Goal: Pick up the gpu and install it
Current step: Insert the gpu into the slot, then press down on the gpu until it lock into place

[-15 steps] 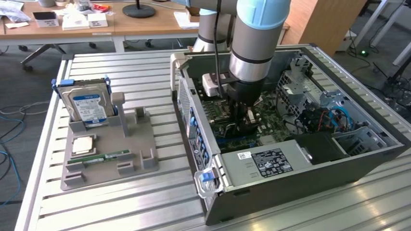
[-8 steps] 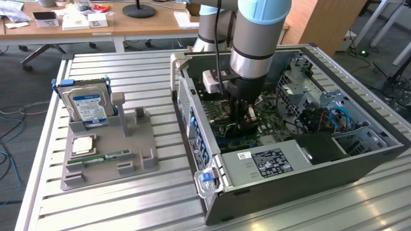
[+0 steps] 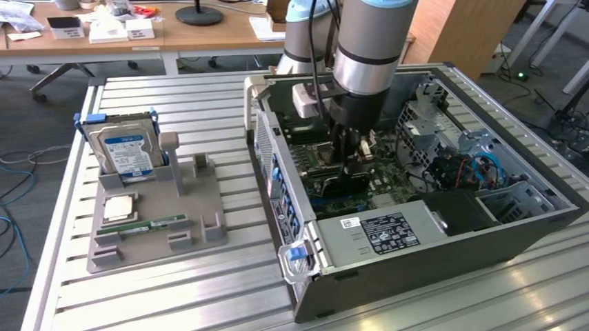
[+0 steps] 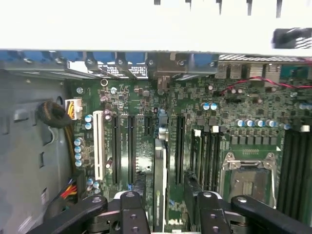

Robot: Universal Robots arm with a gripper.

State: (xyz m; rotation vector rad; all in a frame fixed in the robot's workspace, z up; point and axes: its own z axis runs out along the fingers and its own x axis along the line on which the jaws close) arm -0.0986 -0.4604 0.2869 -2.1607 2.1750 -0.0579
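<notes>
My gripper (image 3: 354,164) is lowered inside the open computer case (image 3: 515,227), over the green motherboard (image 4: 141,97). It is part open around the gpu (image 4: 159,175), which stands on edge between the two black fingers (image 4: 132,209). In the wrist view the card is a thin upright strip running along the long black expansion slots (image 4: 130,151). From the exterior view the gpu (image 3: 337,185) looks like a dark slab right under the fingers, down at the board. Whether its edge sits in a slot cannot be told.
A grey parts holder (image 3: 156,221) on the slatted table carries a silver hard drive with a blue label (image 3: 127,148) and a narrow green RAM stick (image 3: 152,225). Inside the case are the power supply (image 3: 377,231), the CPU socket (image 4: 248,180) and cable bundles (image 4: 53,114).
</notes>
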